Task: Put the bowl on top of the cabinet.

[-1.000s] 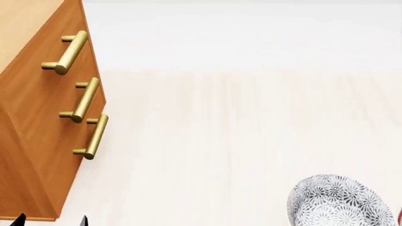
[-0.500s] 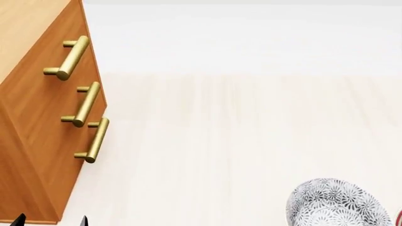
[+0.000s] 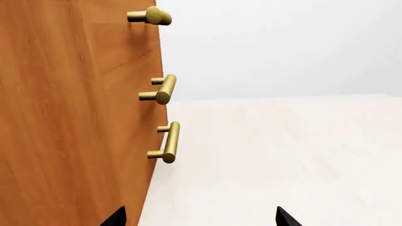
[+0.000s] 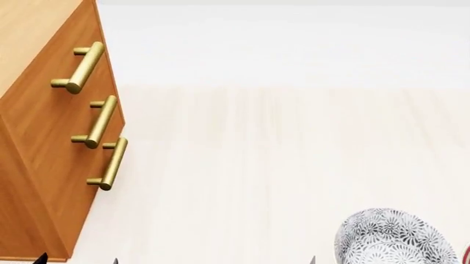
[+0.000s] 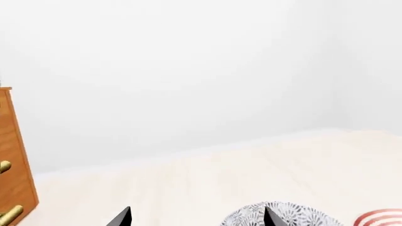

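The bowl [image 4: 397, 237], white with a dense grey floral pattern, stands on the pale floor at the lower right of the head view. In the right wrist view the bowl [image 5: 301, 217] lies just beyond one finger of my right gripper [image 5: 196, 217], which is open and holds nothing. The orange-brown cabinet [image 4: 52, 165] with brass bar handles rises at the left. My left gripper [image 3: 199, 219] is open and empty beside the cabinet [image 3: 69, 117]. Only the tips of the left gripper [image 4: 77, 260] show in the head view.
A flat plate with red rings [image 5: 380, 219] lies right of the bowl, cut by the plate's [image 4: 467, 254] frame edge. Three brass handles [image 4: 88, 66] jut from the cabinet front. Pale wood floor [image 4: 257, 165] runs to a white wall [image 5: 188, 70].
The head view tipped slightly a second ago, then held. The left fingertips have slid right along the bottom edge, and a right fingertip has appeared left of the bowl.
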You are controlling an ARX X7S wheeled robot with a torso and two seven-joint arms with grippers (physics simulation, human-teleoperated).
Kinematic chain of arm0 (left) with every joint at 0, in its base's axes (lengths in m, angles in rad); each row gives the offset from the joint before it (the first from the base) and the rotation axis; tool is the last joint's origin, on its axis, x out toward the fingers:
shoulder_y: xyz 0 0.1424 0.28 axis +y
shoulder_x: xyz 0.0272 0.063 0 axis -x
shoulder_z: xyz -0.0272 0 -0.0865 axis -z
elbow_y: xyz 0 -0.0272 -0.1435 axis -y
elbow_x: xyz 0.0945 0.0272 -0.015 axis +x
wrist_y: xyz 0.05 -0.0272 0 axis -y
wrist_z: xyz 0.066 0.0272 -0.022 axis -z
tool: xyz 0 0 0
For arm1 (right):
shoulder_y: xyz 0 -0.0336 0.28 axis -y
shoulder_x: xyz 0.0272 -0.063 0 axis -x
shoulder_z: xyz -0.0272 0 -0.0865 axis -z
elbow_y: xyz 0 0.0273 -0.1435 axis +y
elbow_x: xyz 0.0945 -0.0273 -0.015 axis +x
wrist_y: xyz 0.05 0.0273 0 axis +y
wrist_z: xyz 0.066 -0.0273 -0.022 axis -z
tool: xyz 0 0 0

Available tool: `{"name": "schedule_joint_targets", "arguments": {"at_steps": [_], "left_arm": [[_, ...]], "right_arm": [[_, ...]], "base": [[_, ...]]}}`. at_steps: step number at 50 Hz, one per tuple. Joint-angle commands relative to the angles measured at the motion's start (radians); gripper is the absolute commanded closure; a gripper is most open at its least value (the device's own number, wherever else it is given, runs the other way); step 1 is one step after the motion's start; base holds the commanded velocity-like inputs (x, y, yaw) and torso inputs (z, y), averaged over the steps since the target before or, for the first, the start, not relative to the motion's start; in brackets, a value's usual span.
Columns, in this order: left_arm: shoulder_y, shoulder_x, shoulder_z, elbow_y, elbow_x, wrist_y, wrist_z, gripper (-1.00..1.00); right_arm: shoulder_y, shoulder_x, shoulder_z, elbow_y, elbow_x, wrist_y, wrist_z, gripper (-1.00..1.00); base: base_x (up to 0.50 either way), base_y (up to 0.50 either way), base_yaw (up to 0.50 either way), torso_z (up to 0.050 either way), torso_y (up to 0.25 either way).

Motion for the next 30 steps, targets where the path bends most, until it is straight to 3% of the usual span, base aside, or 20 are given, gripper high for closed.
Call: {"name": "schedule_joint_targets", "arguments": {"at_steps": [1,3,5,7,11,16,23,30], "left_arm": [[-0.048,0.021,0.014,-0.011,0.03,-0.118,-0.074,-1.0],[-0.038,0.003,0.017,0.0,-0.011,-0.08,-0.016,-1.0],[-0.03,-0.004,0.003,0.017,-0.047,-0.081,0.0,-1.0],[-0.029,-0.012,0.002,0.025,-0.09,-0.065,0.046,-1.0],[-0.019,-0.022,0.014,0.016,-0.084,-0.031,0.067,-1.0],[-0.031,-0.026,-0.059,-0.011,-0.299,-0.084,0.162,-1.0],[-0.043,-0.014,-0.081,-0.039,-0.293,-0.089,0.119,-1.0],[0.008,-0.002,-0.104,0.001,-0.265,0.005,0.099,-1.0]], "right_arm": [[0.001,0.045,0.08,-0.04,0.358,-0.011,-0.094,-1.0],[-0.003,0.055,0.094,-0.036,0.366,-0.021,-0.1,-1.0],[0.003,0.086,0.125,-0.036,0.502,0.024,-0.11,-1.0],[0.002,0.093,0.13,-0.036,0.469,0.026,-0.091,-1.0],[-0.025,0.077,0.168,-0.028,0.547,-0.058,-0.162,-1.0],[-0.032,0.07,0.205,-0.015,0.635,-0.081,-0.173,-1.0],[-0.065,0.028,0.249,-0.021,0.624,-0.147,-0.15,-1.0],[-0.059,0.021,0.258,-0.005,0.644,-0.158,-0.145,-1.0]], "base": [[0.0,0.0,0.0,0.0,0.0],[0.0,0.0,0.0,0.0,0.0],[0.0,0.0,0.0,0.0,0.0],[0.0,0.0,0.0,0.0,0.0],[0.0,0.0,0.0,0.0,0.0],[0.0,0.0,0.0,0.0,0.0],[0.0,0.0,0.0,0.0,0.0],[0.0,0.0,0.0,0.0,0.0]]}}
